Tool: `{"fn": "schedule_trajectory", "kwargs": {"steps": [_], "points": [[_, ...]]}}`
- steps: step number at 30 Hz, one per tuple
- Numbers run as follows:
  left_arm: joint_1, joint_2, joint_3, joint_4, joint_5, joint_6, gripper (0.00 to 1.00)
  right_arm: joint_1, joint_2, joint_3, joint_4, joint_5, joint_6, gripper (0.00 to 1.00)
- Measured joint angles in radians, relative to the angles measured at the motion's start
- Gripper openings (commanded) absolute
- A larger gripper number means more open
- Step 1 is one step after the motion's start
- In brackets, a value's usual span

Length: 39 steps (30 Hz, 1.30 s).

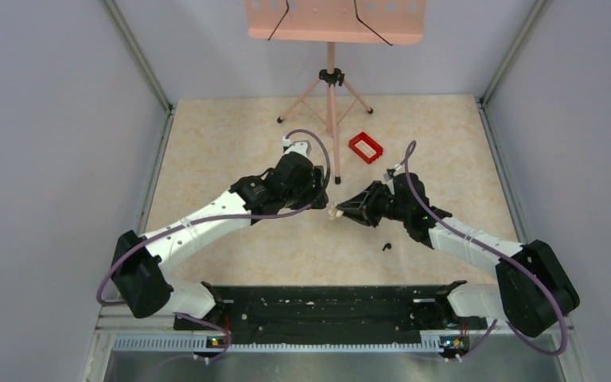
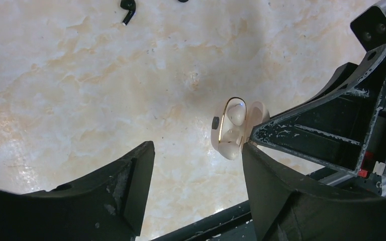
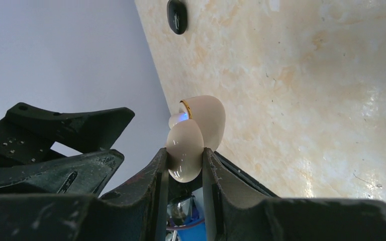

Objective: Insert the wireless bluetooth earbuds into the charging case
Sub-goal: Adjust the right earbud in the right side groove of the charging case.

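The right tool (image 3: 186, 156) is clamping the charging case (image 3: 203, 120), a glossy cream pebble with its gold-rimmed lid hanging open, at centre frame. The left tool (image 2: 197, 153) is standing apart, gripping nothing. One black earbud (image 2: 127, 10) is lying on the table (image 2: 80, 75), lower right.

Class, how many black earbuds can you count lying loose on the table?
1 for certain: a black earbud lies on the table, not far from the right gripper. A dark shape cut off at the left wrist view's top edge may be a second.
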Motion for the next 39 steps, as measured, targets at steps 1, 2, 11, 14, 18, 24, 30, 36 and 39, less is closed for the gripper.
{"fn": "schedule_trajectory", "kwargs": {"steps": [1, 2, 11, 14, 18, 24, 30, 36, 39], "points": [[0.002, 0.007, 0.006, -0.004, 0.008, 0.000, 0.65, 0.000, 0.003, 0.000, 0.000, 0.001, 0.000, 0.00], [0.002, 0.008, 0.006, -0.005, 0.015, -0.001, 0.63, 0.000, 0.008, 0.000, 0.000, 0.002, 0.000, 0.00], [0.002, 0.016, 0.006, 0.005, 0.123, -0.024, 0.55, 0.000, 0.034, 0.000, 0.004, 0.001, -0.008, 0.00], [0.002, 0.043, 0.006, 0.007, 0.162, -0.036, 0.54, 0.000, 0.039, 0.000, 0.017, 0.001, -0.008, 0.00], [0.002, 0.085, 0.006, 0.007, 0.198, -0.048, 0.53, 0.000, 0.040, 0.000, 0.017, 0.001, -0.008, 0.00], [0.002, 0.092, 0.001, 0.012, 0.211, -0.060, 0.45, 0.000, 0.040, 0.000, 0.019, 0.001, -0.008, 0.00], [0.002, 0.095, 0.000, 0.013, 0.211, -0.066, 0.38, 0.000, 0.040, 0.000, 0.019, 0.000, -0.010, 0.00], [0.002, 0.105, 0.000, 0.013, 0.209, -0.062, 0.35, 0.000, 0.040, 0.001, 0.019, -0.002, -0.016, 0.00], [0.002, 0.108, 0.000, 0.013, 0.207, -0.060, 0.33, 0.000, 0.040, 0.008, 0.019, -0.005, -0.017, 0.00]]}}
